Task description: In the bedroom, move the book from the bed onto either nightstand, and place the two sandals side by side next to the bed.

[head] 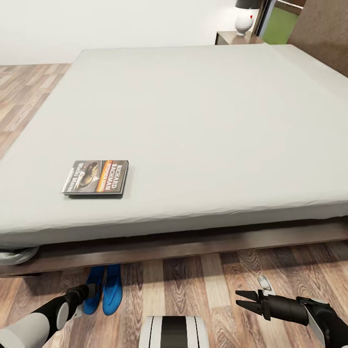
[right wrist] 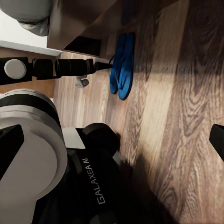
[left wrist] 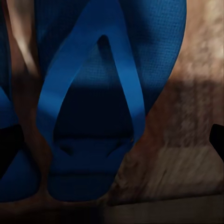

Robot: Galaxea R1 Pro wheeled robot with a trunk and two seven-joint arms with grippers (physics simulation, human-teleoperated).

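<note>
Head view, looking down across the bedroom: the book (head: 95,177) lies flat on the grey mattress of the bed (head: 203,121), near the edge closest to the robot and toward its left, long axis running along that edge, the white author lettering turned sideways. The two blue sandals (head: 103,289) sit side by side on the wood floor (head: 193,285) just below, long axes pointing in under the bed; their far ends are lost in the shadow of the dark frame. The left end effector (head: 89,291) hovers at the sandals, its fingertips hard to separate from the blue (whether its jaws are wide or narrow cannot be told). In the left wrist view one sandal's strap (left wrist: 88,79) looms close, the second sandal cut off at the frame edge. The right end effector (head: 247,299) hangs over bare floor well to the right, fingers spread apart and holding nothing. Beyond the bed's far corner stands a nightstand (head: 237,37), partly hidden, bearing a white lamp (head: 244,19) cropped at the top.
</note>
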